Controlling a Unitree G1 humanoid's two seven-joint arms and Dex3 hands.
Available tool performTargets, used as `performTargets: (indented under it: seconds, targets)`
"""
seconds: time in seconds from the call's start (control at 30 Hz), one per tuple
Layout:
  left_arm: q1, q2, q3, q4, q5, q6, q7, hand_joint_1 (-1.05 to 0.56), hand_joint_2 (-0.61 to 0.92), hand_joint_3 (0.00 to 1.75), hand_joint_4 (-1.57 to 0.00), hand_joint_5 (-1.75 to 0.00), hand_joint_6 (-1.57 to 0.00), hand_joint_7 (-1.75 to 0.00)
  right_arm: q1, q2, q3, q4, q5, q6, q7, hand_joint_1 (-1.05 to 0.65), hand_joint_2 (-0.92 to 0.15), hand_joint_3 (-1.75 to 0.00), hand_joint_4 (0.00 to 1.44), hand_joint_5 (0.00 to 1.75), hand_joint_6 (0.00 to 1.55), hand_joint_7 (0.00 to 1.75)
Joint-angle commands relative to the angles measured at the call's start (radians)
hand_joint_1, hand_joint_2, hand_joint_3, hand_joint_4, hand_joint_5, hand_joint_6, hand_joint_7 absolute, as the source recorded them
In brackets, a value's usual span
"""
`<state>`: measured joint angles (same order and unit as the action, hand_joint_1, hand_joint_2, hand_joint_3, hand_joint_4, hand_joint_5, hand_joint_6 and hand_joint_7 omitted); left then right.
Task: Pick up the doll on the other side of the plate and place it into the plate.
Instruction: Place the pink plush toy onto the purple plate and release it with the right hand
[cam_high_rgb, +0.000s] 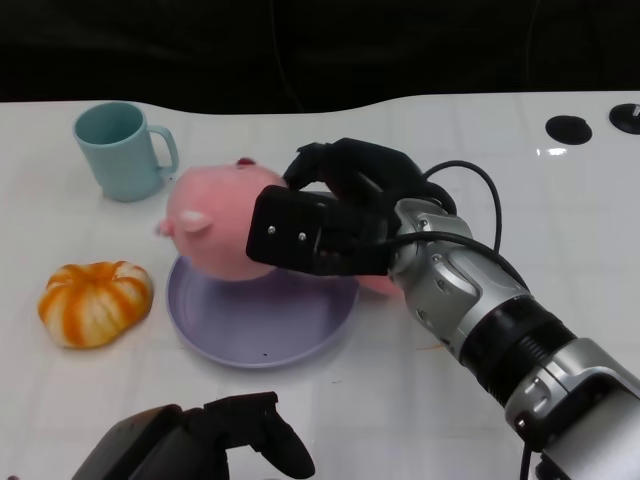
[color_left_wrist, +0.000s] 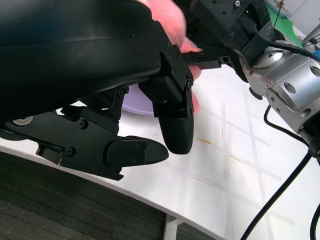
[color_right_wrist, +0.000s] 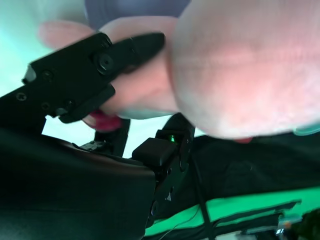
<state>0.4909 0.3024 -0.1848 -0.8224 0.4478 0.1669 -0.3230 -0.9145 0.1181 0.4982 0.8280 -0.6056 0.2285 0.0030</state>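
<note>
- Doll first: the round pink plush pig doll (cam_high_rgb: 215, 225) is wrapped up in the robot's black right hand (cam_high_rgb: 335, 215), whose fingers curl over its back and side, so it's properly held, not just touched.
- It sits over the far rim of the shallow lavender plastic plate (cam_high_rgb: 262, 330), head end poking toward the teal ceramic mug (cam_high_rgb: 122, 150). Hard to tell from the head view if its belly is touching the plate or a hair above it.
- The relation that matters: the plate's middle lies toward the robot from the doll, so the coming move looks like a short pull back and down, then letting go.
- The doll's long axis runs roughly side to side across the table, sticking out of the hand toward the robot's left.
- The black left hand (cam_high_rgb: 215, 440) hangs in the air by the near table edge, fingers closed, holding nothing, well out of it.
- The orange striped pumpkin toy (cam_high_rgb: 95, 302) sits just beside the plate, not in the way.
</note>
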Motion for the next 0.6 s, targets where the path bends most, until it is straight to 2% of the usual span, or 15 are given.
performTargets:
  seconds: [0.03,0.17,0.37,0.6]
  targets:
    - [0.007,0.012,-0.010,-0.030,0.011,-0.026,0.001,-0.27,0.92,0.39,-0.64,-1.75,-0.68,-0.99,0.013,-0.031,0.009,-0.074,0.006,-0.002,0.067,-0.64,-0.92,-0.22,0.20,0.49,0.39,0.00]
    - [0.005,0.012,-0.012,-0.027,0.012,-0.024,0.000,-0.27,0.92,0.39,-0.64,-1.75,-0.67,-0.99,0.046,-0.063,0.014,-0.183,0.019,0.015,0.160,-0.67,-0.92,-0.25,0.14,0.47,0.34,0.00]
    - [-0.002,0.010,-0.018,-0.019,0.019,-0.029,0.004,-0.27,0.92,0.39,-0.63,-1.75,-0.68,-0.99,0.091,-0.111,0.002,-0.341,0.022,0.057,0.246,-0.70,-0.92,-0.26,0.12,0.45,0.33,0.00]
    - [-0.009,0.011,-0.020,-0.012,0.017,-0.029,0.004,-0.28,0.92,0.38,-0.64,-1.75,-0.68,-0.99,0.215,-0.187,-0.060,-0.568,0.095,0.026,0.306,-0.65,-0.92,-0.25,0.13,0.48,0.37,0.02]
